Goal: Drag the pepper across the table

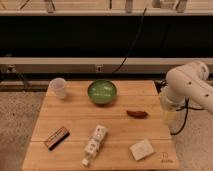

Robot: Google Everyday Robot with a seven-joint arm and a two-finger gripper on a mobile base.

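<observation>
Wooden table (75, 125) on speckled floor, dark wall behind. Pepper (136, 114) lies flat at 3 o'clock from table centre, nothing touching it. Bowl (102, 92) at 12, cup (59, 87) at 10, dark box (56, 138) at 8, white bottle (95, 140) lying at 6, white block (141, 149) at 5. My arm (187, 85) hangs past the 3 o'clock edge; my gripper (170, 117) sits just beside that edge, near the pepper, apart from it. Clenched or released: can't tell.
</observation>
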